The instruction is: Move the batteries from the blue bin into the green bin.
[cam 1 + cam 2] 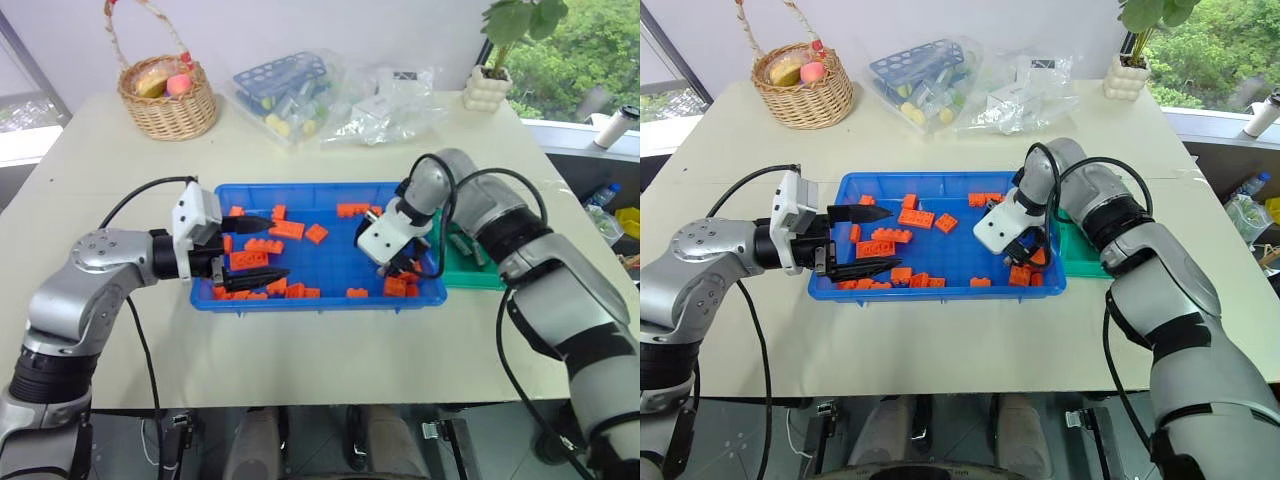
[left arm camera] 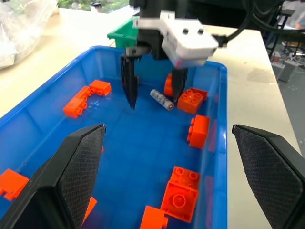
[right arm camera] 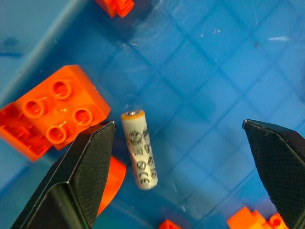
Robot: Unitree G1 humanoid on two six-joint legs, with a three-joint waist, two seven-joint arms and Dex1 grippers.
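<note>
On the beige table (image 1: 330, 330): one blue bin (image 1: 300, 190), one green bin (image 1: 478, 270) touching its right end, mostly hidden behind the right arm. One battery (image 3: 139, 149) visible in the blue bin, lying flat on its floor at the right end, beside a four-stud orange brick (image 3: 57, 112). Seen from the left wrist its long axis runs diagonally across the floor. Orange bricks (image 1: 262, 247): too many overlapping for an exact count, over a dozen, mostly along the near wall and left half. Right gripper (image 2: 153, 93) points steeply down over the battery, jaws spread wide, straddling it without touching. Left gripper (image 1: 260, 247) is level over the left end of the blue bin, jaws apart, holding nothing.
</note>
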